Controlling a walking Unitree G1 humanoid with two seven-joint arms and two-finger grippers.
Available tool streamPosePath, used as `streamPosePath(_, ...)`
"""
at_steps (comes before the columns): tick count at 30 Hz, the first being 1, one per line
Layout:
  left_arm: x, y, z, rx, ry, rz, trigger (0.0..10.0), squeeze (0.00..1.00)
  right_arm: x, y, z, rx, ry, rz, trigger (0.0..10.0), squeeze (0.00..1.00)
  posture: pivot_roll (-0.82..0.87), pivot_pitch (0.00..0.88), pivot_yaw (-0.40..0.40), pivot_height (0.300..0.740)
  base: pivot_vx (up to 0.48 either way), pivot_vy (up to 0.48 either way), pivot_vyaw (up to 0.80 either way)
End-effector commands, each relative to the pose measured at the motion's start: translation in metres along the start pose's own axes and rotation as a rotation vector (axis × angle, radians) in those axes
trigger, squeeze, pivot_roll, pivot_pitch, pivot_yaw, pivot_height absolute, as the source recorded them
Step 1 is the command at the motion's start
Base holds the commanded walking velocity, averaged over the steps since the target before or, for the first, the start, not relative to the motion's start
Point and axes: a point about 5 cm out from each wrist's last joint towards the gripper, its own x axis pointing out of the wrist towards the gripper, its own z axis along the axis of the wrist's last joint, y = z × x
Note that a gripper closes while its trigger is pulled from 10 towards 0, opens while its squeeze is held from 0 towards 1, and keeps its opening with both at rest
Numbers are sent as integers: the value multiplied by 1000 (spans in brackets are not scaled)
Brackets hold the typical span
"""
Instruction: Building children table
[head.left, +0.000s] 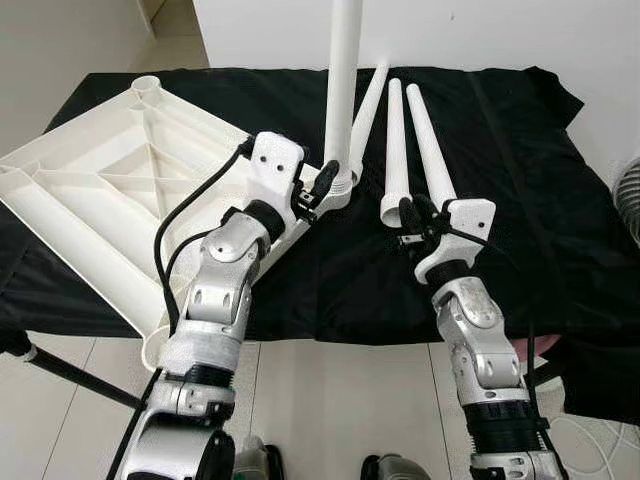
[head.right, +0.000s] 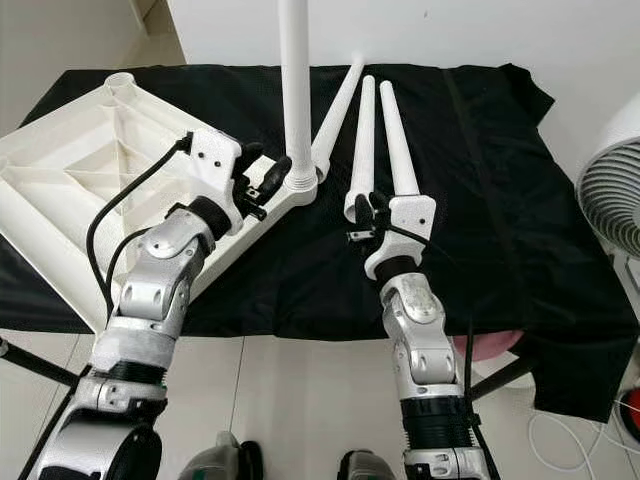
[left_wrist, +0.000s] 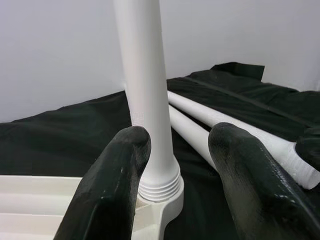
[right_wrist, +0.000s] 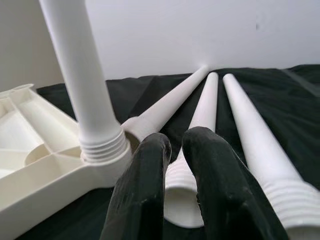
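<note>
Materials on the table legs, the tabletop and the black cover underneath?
Legs: look like moulded plastic, smooth matte white, with threaded ridges at the wide end. Tabletop: likely the same white plastic, its ribbed underside facing up. Black cover: looks like woven fabric, matte, with soft wrinkles and draped edges.

Two silver arms tipped with white housings and black jaws

Each arm is built of rounded, brushed-silver segments dotted with small dark screw heads and joined by black ribbed collars. A boxy white wrist housing with small round holes caps each one, on the left arm (head.left: 215, 290) and on the right arm (head.left: 478, 335). A thick black cable loops from the left wrist housing down along that forearm; a thinner black cable trails beside the right arm. The left gripper (left_wrist: 182, 175) and right gripper (right_wrist: 177, 150) carry long, matte black fingers with rounded, slightly scuffed tips.
</note>
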Motion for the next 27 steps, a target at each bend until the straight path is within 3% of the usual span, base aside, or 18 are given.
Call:
streamPosePath(1,-6,10,-3,-16,1,147,10000,0,2,-3,-4,-18,19,-27,10000,0,-93,65,62,740,0,0,0)
streamPosePath(5,-8,10,-4,-18,1,146,10000,0,4,-5,-4,-32,25,-45,10000,0,-93,65,62,740,0,0,0)
streamPosePath(13,-14,3,-9,-62,27,116,10000,0,25,-29,-5,-100,92,-208,10000,0,-123,80,52,740,0,0,0)
streamPosePath(14,-14,1,-7,-69,25,113,10000,0,30,-33,-2,-95,83,-225,10000,1000,-128,84,51,740,0,0,0)
streamPosePath(23,-12,0,-3,-78,14,117,10000,0,37,-42,2,-95,78,-265,10000,1000,-126,87,52,740,0,0,0)
streamPosePath(27,-12,0,4,-88,6,122,10000,0,42,-53,2,-98,95,-299,10000,1000,-113,87,65,740,0,0,0)
